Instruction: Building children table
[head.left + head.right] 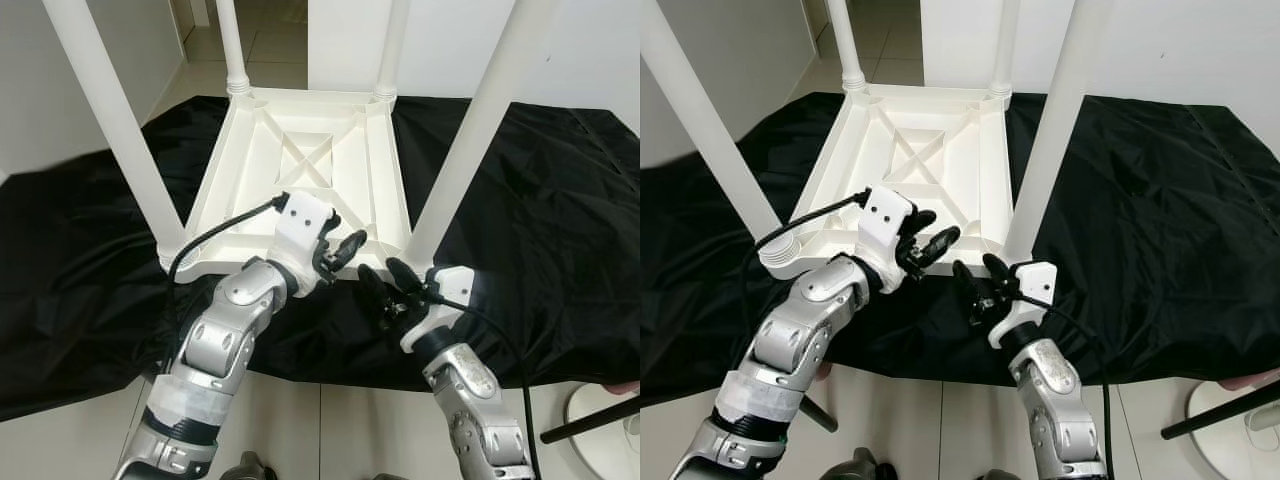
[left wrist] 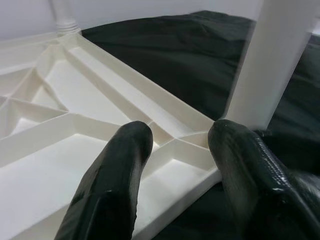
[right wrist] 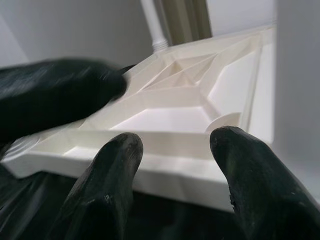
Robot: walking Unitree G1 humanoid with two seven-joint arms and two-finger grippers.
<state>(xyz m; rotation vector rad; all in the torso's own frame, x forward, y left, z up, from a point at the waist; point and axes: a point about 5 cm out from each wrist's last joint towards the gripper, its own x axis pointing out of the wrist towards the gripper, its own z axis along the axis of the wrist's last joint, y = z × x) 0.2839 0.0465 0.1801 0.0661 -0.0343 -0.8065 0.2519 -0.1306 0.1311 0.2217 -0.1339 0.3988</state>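
A white plastic children table [image 1: 300, 170] lies upside down on a black cloth [image 1: 560, 200], its ribbed underside facing up. Its legs stand upright at the corners, including the front-left leg [image 1: 115, 120] and the front-right leg [image 1: 480, 130]. My left gripper [image 1: 345, 245] hovers open over the table's near rim [image 2: 170, 150], close to the front-right corner. Just below that rim, beside the base of the front-right leg, my right gripper [image 1: 383, 275] is open and holds nothing. In the right wrist view the right gripper [image 3: 172, 140] faces the rim [image 3: 150, 165].
The black cloth covers the work table under the children table, with pale tiles [image 1: 330, 430] at its near edge. A white round base with a black rod [image 1: 600, 440] stands at the bottom right. White walls and a doorway lie beyond the table.
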